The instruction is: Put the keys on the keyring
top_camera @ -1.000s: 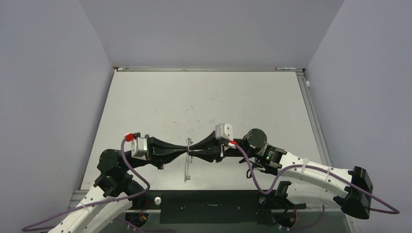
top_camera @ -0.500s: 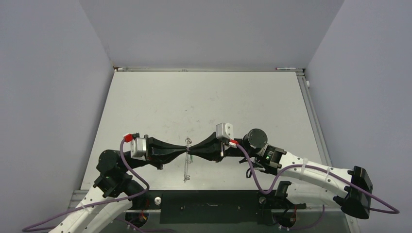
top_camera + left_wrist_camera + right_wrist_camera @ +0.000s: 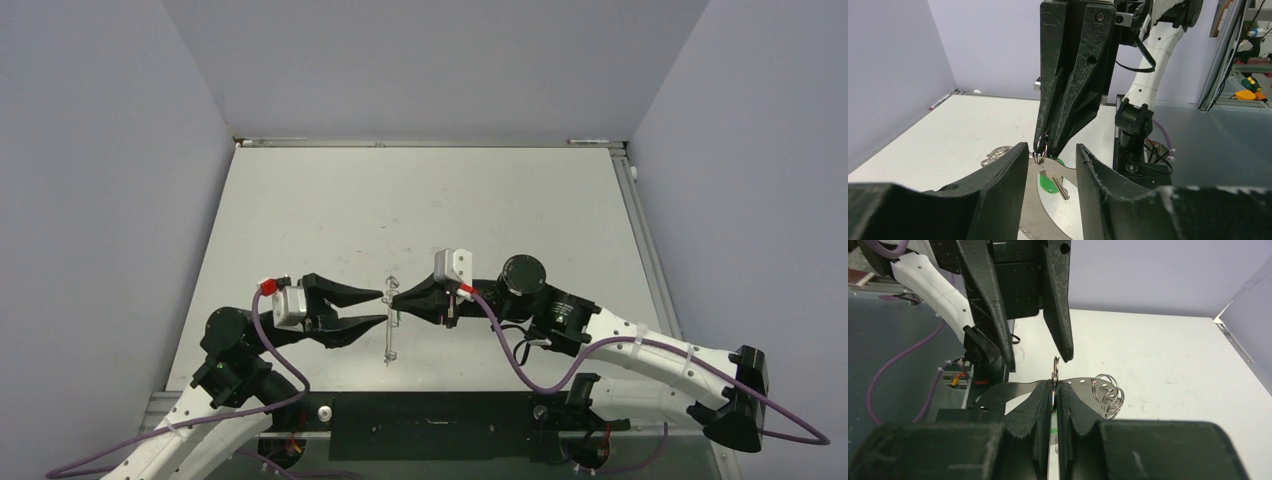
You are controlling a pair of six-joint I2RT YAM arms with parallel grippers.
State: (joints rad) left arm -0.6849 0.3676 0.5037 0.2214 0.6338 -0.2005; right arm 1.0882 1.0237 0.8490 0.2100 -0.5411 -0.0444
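High above the tabletop, the left end effector was opening. Beyond it, the keyring, the green key against its face, was gripped by the closed right end effector. Slow, centred closing on the key was judged best, lest the ring be swung.

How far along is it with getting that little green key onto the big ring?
Done: the keyring is picked up, pinched by a rim loop in the shut right gripper. In hand: the left gripper is opening beside it, holding nothing. Left: the green key lies against the ring, but whether it's threaded on isn't clear, so that needs checking.
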